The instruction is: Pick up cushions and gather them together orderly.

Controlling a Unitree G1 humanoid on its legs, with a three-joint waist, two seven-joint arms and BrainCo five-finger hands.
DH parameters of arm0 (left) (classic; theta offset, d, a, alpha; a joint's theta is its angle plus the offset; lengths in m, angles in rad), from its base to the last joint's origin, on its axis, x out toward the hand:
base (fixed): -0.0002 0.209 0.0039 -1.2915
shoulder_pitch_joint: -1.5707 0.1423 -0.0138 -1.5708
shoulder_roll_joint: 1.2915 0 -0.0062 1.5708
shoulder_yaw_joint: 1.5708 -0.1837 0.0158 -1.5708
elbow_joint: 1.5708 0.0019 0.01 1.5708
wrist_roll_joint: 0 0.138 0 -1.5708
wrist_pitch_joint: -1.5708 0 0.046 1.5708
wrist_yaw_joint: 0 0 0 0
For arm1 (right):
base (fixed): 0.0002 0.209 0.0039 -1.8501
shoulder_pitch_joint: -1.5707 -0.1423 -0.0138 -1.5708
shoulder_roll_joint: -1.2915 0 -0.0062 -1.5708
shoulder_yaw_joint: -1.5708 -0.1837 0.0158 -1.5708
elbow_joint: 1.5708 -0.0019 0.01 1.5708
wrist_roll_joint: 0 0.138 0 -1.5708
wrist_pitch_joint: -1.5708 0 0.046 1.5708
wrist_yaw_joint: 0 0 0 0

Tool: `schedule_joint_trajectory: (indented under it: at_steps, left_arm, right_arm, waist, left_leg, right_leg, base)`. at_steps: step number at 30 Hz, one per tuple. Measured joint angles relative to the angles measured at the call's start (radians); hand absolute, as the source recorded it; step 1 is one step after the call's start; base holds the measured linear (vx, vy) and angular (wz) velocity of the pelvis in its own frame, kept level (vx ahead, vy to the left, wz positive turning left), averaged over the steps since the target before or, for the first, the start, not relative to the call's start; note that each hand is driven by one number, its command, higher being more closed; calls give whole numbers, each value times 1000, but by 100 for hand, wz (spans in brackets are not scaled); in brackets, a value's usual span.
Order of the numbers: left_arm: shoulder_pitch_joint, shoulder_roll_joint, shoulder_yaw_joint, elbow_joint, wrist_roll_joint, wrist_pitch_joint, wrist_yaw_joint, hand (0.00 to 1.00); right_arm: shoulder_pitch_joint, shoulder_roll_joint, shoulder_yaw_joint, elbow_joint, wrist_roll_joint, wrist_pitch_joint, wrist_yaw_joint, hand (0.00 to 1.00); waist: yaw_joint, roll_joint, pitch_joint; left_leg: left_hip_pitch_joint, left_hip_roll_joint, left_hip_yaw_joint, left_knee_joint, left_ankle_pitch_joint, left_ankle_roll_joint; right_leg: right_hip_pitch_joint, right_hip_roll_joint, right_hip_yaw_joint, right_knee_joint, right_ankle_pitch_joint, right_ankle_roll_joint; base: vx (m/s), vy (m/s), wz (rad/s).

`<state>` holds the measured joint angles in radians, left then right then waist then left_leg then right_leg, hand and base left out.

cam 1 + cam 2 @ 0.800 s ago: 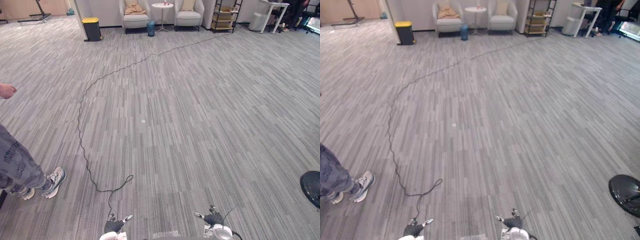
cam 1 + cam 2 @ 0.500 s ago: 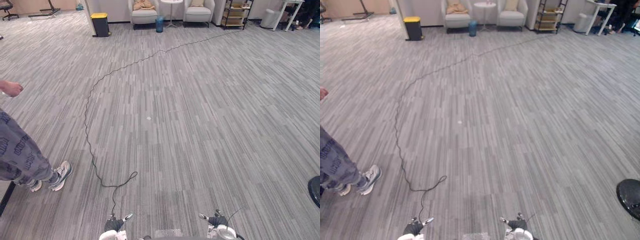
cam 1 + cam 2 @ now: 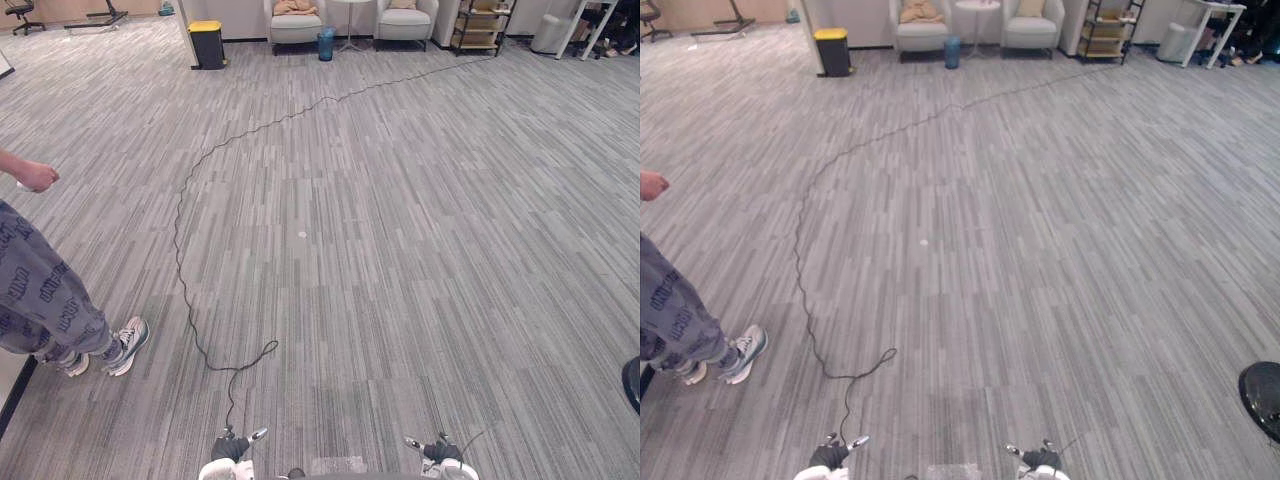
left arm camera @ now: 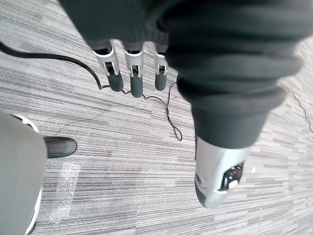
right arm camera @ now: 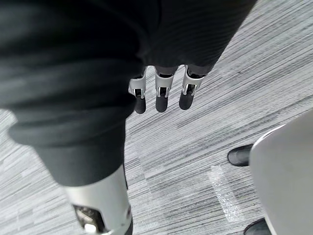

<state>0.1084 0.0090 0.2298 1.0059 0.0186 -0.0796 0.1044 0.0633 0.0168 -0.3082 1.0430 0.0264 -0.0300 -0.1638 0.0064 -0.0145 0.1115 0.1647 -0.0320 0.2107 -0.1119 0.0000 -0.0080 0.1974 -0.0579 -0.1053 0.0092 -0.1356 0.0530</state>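
Note:
Far across the grey carpet stand two pale armchairs. The left armchair (image 3: 920, 28) holds a crumpled tan cushion (image 3: 919, 12), and the right armchair (image 3: 1030, 25) holds a beige cushion (image 3: 1030, 8). Both of my hands hang low at the near edge, far from the chairs: the left hand (image 3: 232, 448) and the right hand (image 3: 441, 452). In the left wrist view its fingers (image 4: 132, 73) point straight at the carpet with nothing in them. The right hand's fingers (image 5: 161, 95) are equally straight and empty.
A person (image 3: 45, 300) in grey trousers and trainers stands at the left. Along the back wall are a yellow-lidded bin (image 3: 207, 45), a small blue bin (image 3: 326, 43), a round side table (image 3: 977, 12), a shelf unit (image 3: 1104, 25) and a white table (image 3: 1206, 18). A black round base (image 3: 1262, 393) lies at the right.
The whole picture has shifted, with the chairs now nearer the top edge, so the camera has moved. Both hands hang open as before.

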Motion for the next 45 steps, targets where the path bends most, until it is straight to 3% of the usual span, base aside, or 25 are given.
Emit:
schedule_joint_trajectory:
  at_steps: [15, 19, 20, 21, 22, 23, 24, 25, 27, 30, 31, 32, 33, 34, 36, 38, 39, 40, 41, 42, 43, 45]
  left_arm:
    - [-11, 8, -20, 5, -3, 1, -1, 0]
    - [-14, 8, 3, -17, -6, 6, -1, 0]
    - [-16, 9, 23, -26, -7, 8, -2, 0]
    - [-18, 7, 39, -48, -21, 8, -1, 0]
    - [-18, -11, 66, -75, -23, 7, -2, 0]
    - [-18, -16, 74, -81, -26, 8, -2, 0]
    - [-18, -20, 92, -94, -34, 6, -3, 0]
    - [-18, -22, 102, -110, -43, 5, -4, 0]
    - [-13, -23, 106, -131, -54, 4, -5, 0]
    - [-16, -28, 106, -152, -70, -2, -13, 0]
    - [-16, -34, 107, -158, -78, -5, -13, 0]
    - [-16, -34, 105, -158, -82, -6, -14, 0]
    - [-17, -27, 105, -155, -83, -11, -16, 0]
    - [-17, -24, 107, -152, -83, -17, -16, 0]
    - [-17, -19, 106, -152, -82, -20, -18, 0]
    - [-17, 5, 81, -136, -80, -15, -15, 0]
    - [-18, 9, 69, -129, -80, -14, -15, 0]
    - [-21, 26, 29, -115, -78, -7, -15, 0]
    - [-38, 34, 3, -103, -77, 6, -15, 0]
    - [-39, 33, -2, -100, -76, 7, -14, 0]
    - [-42, 29, -18, -96, -73, 8, -12, 0]
    - [-54, 16, -31, -92, -71, 7, -10, 0]
  right_arm:
    - [-2, -1, 0, -4, 15, 0, 6, 0]
    - [-2, 5, 1, -18, 17, 0, 8, 0]
    - [-2, 12, 1, -32, 18, 0, 7, 0]
    - [-1, 16, 0, -48, 19, -1, 8, 0]
    - [-2, 5, -4, -52, 23, -3, 7, 0]
    - [-3, 0, -3, -53, 27, -4, 7, 0]
    - [-2, 2, 0, -69, 35, -4, 5, 0]
    - [0, 3, 6, -73, 37, -4, 4, 0]
    - [1, 0, 10, -81, 54, -2, 0, 0]
    - [0, -1, 11, -81, 54, 3, -5, 0]
    - [1, -5, 13, -80, 54, 3, -8, 0]
    - [1, -7, 20, -79, 55, 3, -9, 0]
    - [-6, -6, 32, -66, 55, 4, -9, 0]
    - [-3, 6, 36, -68, 53, 3, -5, 0]
    - [-2, 18, 34, -74, 53, 1, -4, 0]
    - [-2, 35, 33, -70, 51, 1, 0, 0]
    - [-2, 37, 33, -73, 51, 1, 2, 0]
    - [-1, 38, 33, -90, 51, -2, 7, 0]
    - [-2, 35, 33, -100, 51, -10, 9, 0]
    - [-1, 32, 35, -109, 51, -10, 9, 0]
    - [0, 26, 36, -128, 51, -11, 9, 0]
    - [2, 23, 37, -157, 51, -20, 9, 0]
  waist:
    - [-1, -3, 21]
    - [0, -8, 37]
    - [0, -18, 47]
    - [1, -24, 66]
    - [2, -4, 79]
    - [2, 4, 84]
    - [3, 3, 97]
    - [5, -6, 104]
    - [15, -1, 103]
    - [39, -4, 105]
    - [47, -3, 104]
    - [52, -6, 102]
    - [56, -23, 88]
    - [54, -34, 72]
    - [58, -46, 64]
    - [59, -71, 44]
    - [58, -72, 44]
    - [52, -72, 46]
    - [51, -65, 59]
    - [50, -59, 63]
    - [46, -52, 70]
    - [38, -39, 76]
  left_leg:
    - [11, 0, -2, 0, 0, 1]
    - [-16, 9, 1, 26, -20, -8]
    - [-53, 13, 0, 92, -46, -4]
    - [-120, 33, 0, 245, -111, -4]
    - [-217, 85, 9, 451, -203, 1]
    - [-246, 107, 16, 524, -227, 5]
    - [-311, 146, 32, 694, -246, 16]
    - [-359, 168, 35, 794, -245, 14]
    - [-402, 210, 62, 861, -282, -4]
    - [-489, 206, 87, 698, -251, -14]
    - [-512, 196, 85, 582, -161, -35]
    - [-509, 190, 88, 578, -116, -33]
    - [-509, 154, 110, 603, -140, 0]
    - [-531, 145, 126, 646, -204, 21]
    - [-527, 136, 140, 687, -251, 42]
    - [-458, 103, 164, 693, -318, 67]
    - [-442, 98, 165, 686, -324, 70]
    - [-378, 81, 162, 656, -343, 73]
    - [-294, 66, 160, 614, -361, 71]
    - [-267, 65, 160, 602, -363, 69]
    - [-185, 63, 160, 544, -366, 67]
    - [-82, 64, 159, 459, -368, 61]
  right_leg:
    - [12, 0, -1, 2, -4, -2]
    - [-32, 3, 0, 86, -49, -15]
    - [-49, -3, -1, 114, -63, -17]
    - [-64, -6, -8, 142, -75, -20]
    - [-80, 18, -16, 171, -97, -28]
    - [-85, 28, -18, 184, -107, -34]
    - [-80, 39, -19, 214, -145, -52]
    - [-64, 42, -16, 220, -159, -61]
    - [-46, 40, -3, 232, -186, -63]
    - [-26, -23, 33, 216, -215, -33]
    - [-15, -51, 53, 195, -232, -4]
    - [-8, -66, 64, 188, -242, 5]
    - [14, -101, 84, 155, -254, -1]
    - [11, -113, 111, 163, -227, -23]
    - [3, -133, 135, 201, -199, -9]
    - [-57, -167, 145, 425, -156, 61]
    - [-76, -169, 148, 485, -139, 76]
    - [-164, -164, 168, 730, -66, 125]
    - [-258, -149, 166, 984, -58, 138]
    - [-282, -142, 162, 1039, -62, 131]
    - [-356, -121, 120, 1156, -80, 101]
    - [-471, -113, 21, 1159, -112, 44]
  base:
    - [-1, -2, 0]
    - [-17, -47, 2]
    - [16, -63, 14]
    - [4, -103, 16]
    - [-10, -81, 12]
    - [-49, -46, 15]
    - [-1, 19, 11]
    - [90, 43, 2]
    - [195, 89, -15]
    - [302, 214, -36]
    - [345, 310, -34]
    - [493, 416, -38]
    - [480, 355, -29]
    - [586, 355, -25]
    - [527, 311, -10]
    - [524, 284, -4]
    - [592, 230, -1]
    - [552, 162, -1]
    - [528, 131, -2]
    - [403, 56, -7]
    - [306, 34, -4]
    - [390, 22, 0]
